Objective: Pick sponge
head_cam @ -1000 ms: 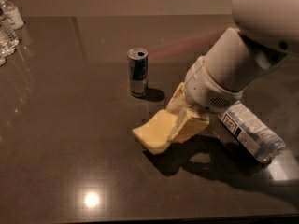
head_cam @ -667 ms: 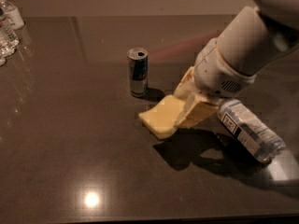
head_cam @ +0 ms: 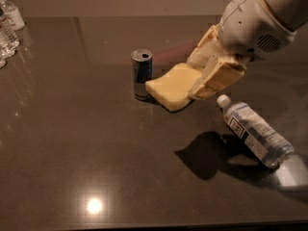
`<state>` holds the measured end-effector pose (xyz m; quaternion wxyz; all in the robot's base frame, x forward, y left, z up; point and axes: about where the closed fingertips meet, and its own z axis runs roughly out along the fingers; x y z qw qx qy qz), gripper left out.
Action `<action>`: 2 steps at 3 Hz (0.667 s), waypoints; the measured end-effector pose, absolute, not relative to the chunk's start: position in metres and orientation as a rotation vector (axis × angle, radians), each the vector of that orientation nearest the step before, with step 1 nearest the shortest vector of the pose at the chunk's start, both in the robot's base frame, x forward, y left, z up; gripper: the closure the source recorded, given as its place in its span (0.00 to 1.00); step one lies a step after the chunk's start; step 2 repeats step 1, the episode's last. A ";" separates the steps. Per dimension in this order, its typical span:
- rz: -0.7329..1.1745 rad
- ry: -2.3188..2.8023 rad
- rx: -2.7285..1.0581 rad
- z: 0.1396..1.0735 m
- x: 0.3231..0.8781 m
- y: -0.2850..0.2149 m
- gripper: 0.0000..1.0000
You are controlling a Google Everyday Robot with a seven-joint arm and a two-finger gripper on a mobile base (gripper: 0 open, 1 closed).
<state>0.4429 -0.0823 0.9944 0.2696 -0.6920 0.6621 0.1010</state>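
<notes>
One tool (head_cam: 196,79) clamps the sponge (head_cam: 171,86) aloft — over a glossy dark tabletop (head_cam: 72,148).

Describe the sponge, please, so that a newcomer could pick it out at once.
On the dark table, look beside the upright can. The sponge hangs above the tabletop in the tool: a pale yellow foam slab, unlike the clear bottle lying nearby.

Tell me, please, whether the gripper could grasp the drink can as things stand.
Probably not: the gripper is shut on the sponge, held off the table beside the drink can; otherwise the way looks free.
</notes>
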 end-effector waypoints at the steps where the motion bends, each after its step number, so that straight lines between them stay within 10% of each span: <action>1: 0.272 1.784 -1.865 0.994 0.443 -0.082 1.00; 2: 0.272 1.784 -1.865 0.994 0.443 -0.082 1.00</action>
